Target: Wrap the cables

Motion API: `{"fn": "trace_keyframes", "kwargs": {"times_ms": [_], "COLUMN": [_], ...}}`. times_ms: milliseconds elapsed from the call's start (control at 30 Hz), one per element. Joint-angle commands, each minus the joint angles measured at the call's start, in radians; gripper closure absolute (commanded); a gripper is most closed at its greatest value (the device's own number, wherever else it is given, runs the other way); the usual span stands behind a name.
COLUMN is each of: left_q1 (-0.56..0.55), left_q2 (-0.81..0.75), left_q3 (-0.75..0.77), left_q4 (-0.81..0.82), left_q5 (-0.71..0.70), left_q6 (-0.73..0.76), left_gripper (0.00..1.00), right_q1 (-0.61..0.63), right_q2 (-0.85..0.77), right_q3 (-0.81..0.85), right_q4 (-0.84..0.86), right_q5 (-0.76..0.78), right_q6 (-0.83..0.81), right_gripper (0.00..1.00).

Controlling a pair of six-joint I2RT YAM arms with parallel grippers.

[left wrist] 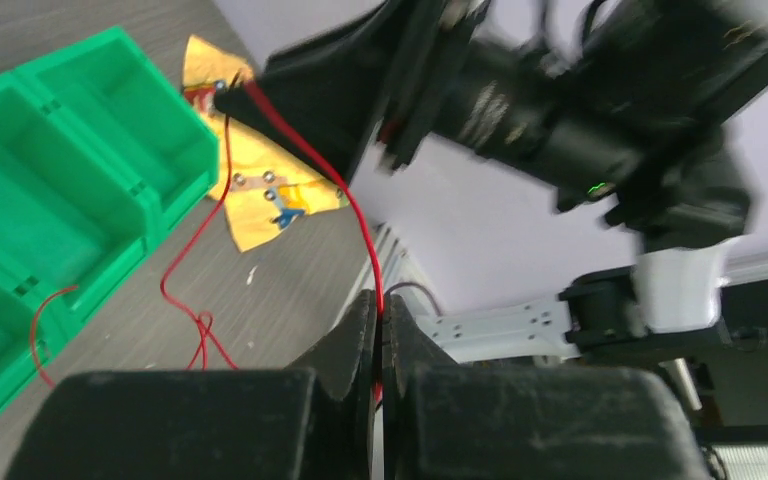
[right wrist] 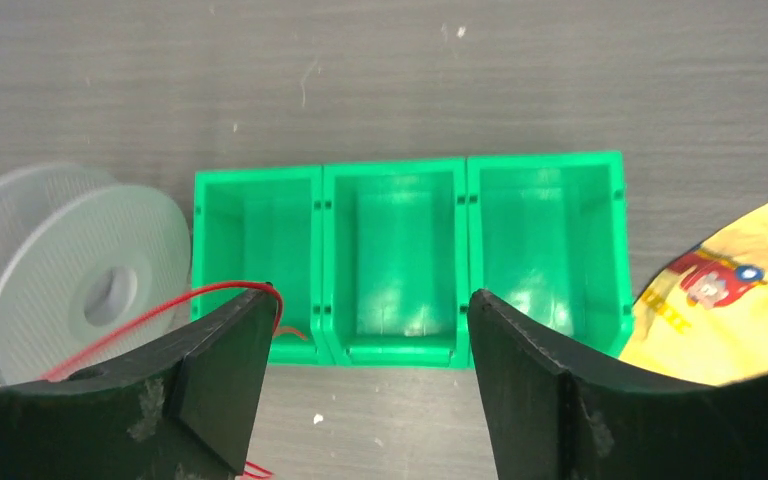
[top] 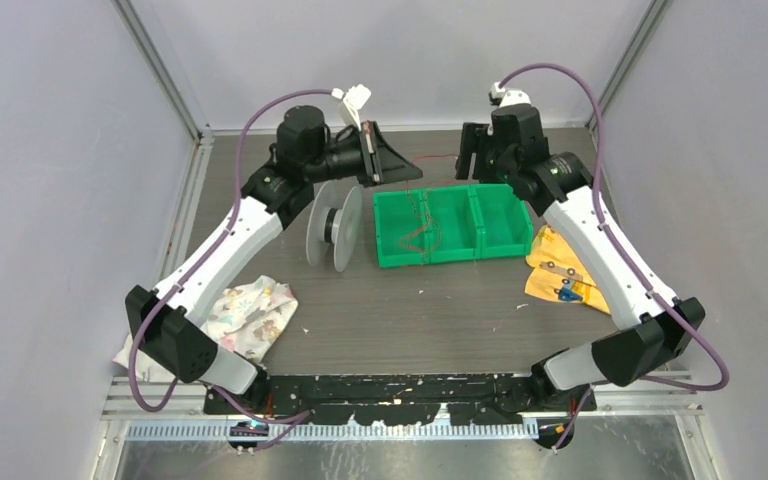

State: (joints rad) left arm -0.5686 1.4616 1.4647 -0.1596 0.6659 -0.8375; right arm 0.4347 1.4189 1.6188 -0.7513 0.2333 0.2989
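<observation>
The cables (left wrist: 360,220) are a hair-thin red wire with a darker strand. One length is stretched roughly left to right, parallel to the table's (top: 410,310) far edge, above the far wall of the green bin (top: 450,257). The left gripper (left wrist: 382,305) is clamped tight on this length, and the wire comes out from between its pressed black fingertips. From there the strand slopes down to the right gripper (right wrist: 370,310), whose jaws stand wide apart. The wire is only draped over the tip of one matte, scuffed finger (right wrist: 225,345) and is not gripped. The slack falls in loose, kinked loops onto the dark wood-grain table and into the bin's left compartment.

The bin is glossy moulded plastic with three rectangular compartments in a row. A translucent white plastic spool (top: 335,225) stands on its rims just left of the bin. A crinkled yellow packet (top: 558,275) lies towards the table's right edge, and a soft patterned cloth (top: 250,312) lies near the front left corner.
</observation>
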Motion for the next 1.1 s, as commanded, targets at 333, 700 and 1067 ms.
{"fn": "trace_keyframes", "kwargs": {"times_ms": [333,700,1067], "left_q1": [0.117,0.131,0.13], "left_q2": [0.06,0.058,0.064], "left_q3": [0.08,0.06,0.08], "left_q4": [0.224,0.257,0.322], "left_q5": [0.088,0.089,0.187], "left_q6": [-0.469,-0.474,-0.513], "left_gripper": [0.99,0.99,1.0], "right_q1": [0.003,0.003,0.004], "right_q2": [-0.387,-0.432,-0.271], "right_q3": [-0.459,-0.511,-0.545], "right_q4": [0.216,0.283,0.387], "right_q5": [-0.268,-0.314,-0.22], "right_q6": [0.105,0.143,0.208], "right_gripper": [0.22,0.19,0.19]}}
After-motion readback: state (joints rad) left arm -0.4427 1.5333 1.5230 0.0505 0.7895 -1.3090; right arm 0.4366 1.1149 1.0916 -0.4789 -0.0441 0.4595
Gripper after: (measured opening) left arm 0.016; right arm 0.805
